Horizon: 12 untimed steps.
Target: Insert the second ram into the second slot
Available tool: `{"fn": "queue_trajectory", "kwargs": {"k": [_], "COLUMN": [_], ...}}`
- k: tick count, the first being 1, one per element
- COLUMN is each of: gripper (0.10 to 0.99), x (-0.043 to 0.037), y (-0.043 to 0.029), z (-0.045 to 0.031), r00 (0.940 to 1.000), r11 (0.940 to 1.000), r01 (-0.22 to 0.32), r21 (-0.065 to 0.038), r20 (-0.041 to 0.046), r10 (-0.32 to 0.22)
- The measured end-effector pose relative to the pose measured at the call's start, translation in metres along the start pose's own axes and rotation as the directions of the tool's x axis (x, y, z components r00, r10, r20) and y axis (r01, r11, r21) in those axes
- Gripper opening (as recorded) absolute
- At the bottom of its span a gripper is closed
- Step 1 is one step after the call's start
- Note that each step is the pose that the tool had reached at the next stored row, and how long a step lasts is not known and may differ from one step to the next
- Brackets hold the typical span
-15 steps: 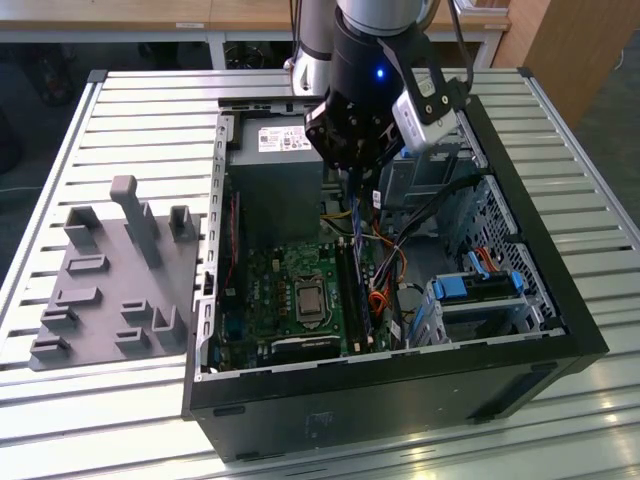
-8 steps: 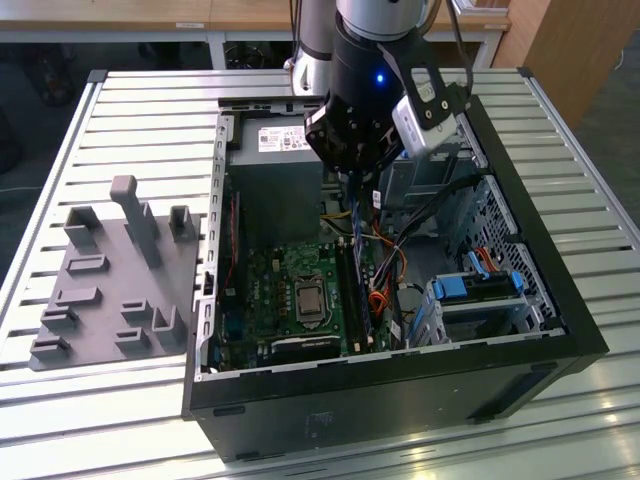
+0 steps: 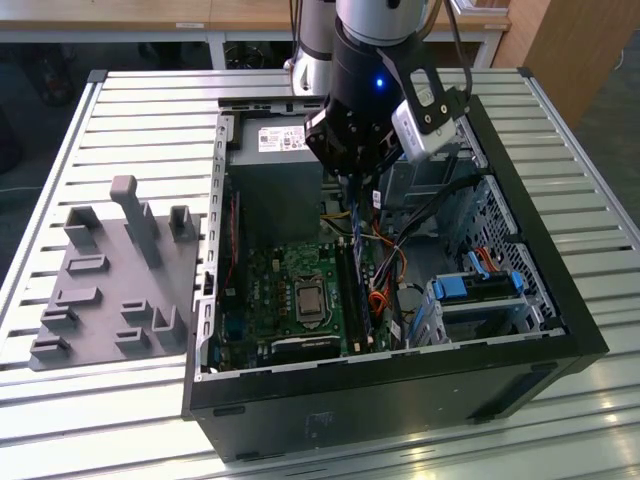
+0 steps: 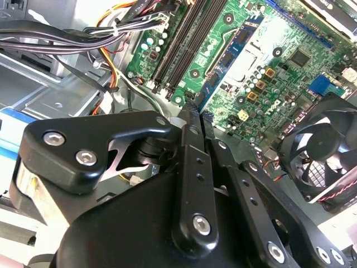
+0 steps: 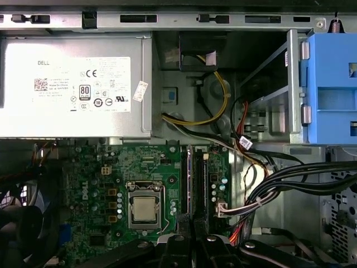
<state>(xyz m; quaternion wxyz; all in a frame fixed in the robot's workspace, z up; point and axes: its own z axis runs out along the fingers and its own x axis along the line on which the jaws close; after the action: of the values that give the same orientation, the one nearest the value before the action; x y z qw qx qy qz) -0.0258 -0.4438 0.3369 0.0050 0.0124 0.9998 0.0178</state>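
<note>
Above the motherboard slots (image 4: 177, 47): hand (image 4: 192, 114) clenched on the second ram (image 4: 230, 56), blue stick hanging short of them; insertion judged not yet done.

a robotics lab or workshop: an opened computer case (image 3: 400, 390) on a slatted metal table (image 3: 130, 110), a grey parts fixture (image 3: 110, 280) on the exterior view's left, wooden desks (image 3: 150, 15) far behind.
</note>
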Motion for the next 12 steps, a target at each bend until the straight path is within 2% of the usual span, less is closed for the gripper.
{"fn": "queue_trajectory", "kwargs": {"k": [12], "gripper": [0.137], "x": [0.0000], "y": [-0.0016], "z": [0.0033], "r00": [1.0000], "r11": [1.0000], "r01": [0.000], "r21": [0.000], "r20": [-0.0001], "r10": [0.000]}}
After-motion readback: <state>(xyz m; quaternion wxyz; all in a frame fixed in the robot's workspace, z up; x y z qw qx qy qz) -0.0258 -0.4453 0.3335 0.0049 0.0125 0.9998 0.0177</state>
